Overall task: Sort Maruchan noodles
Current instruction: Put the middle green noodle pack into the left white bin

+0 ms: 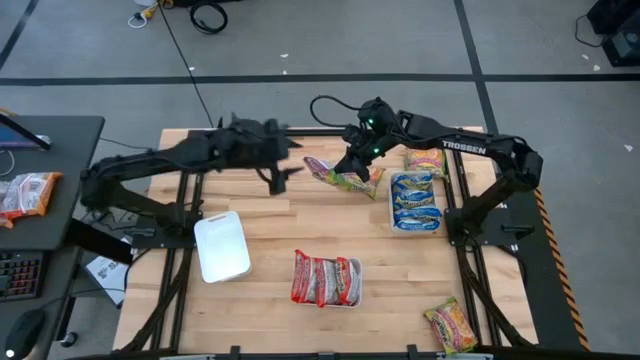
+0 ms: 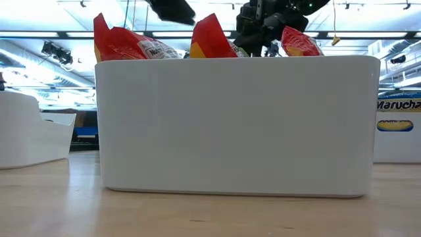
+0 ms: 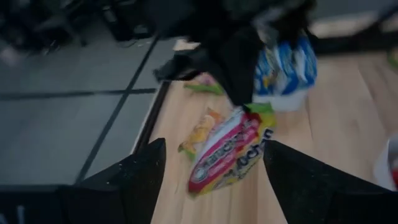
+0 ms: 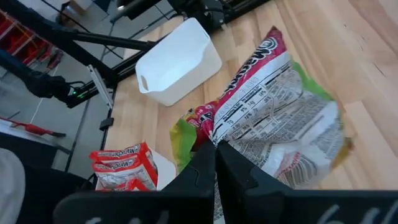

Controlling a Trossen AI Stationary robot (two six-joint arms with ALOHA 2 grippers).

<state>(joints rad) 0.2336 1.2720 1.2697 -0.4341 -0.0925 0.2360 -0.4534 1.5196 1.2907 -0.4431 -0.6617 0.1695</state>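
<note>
At the counter's [image 1: 300,225] far edge, right gripper [image 1: 352,158] jaws are pinching a yellow-green noodle packet [image 1: 345,178] by its crinkly rim: light, floppy, slippery. Left gripper [image 1: 283,172] is hovering nearby, jaws wide, empty.

Grey floor [image 1: 400,40], black desk [image 1: 50,180]

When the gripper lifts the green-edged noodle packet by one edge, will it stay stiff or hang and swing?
Pinched at one edge by the right gripper, the packet hangs tilted with its wrapper crinkled, so it probably sags and swings. The glossy film may slip. It looks light.
</note>
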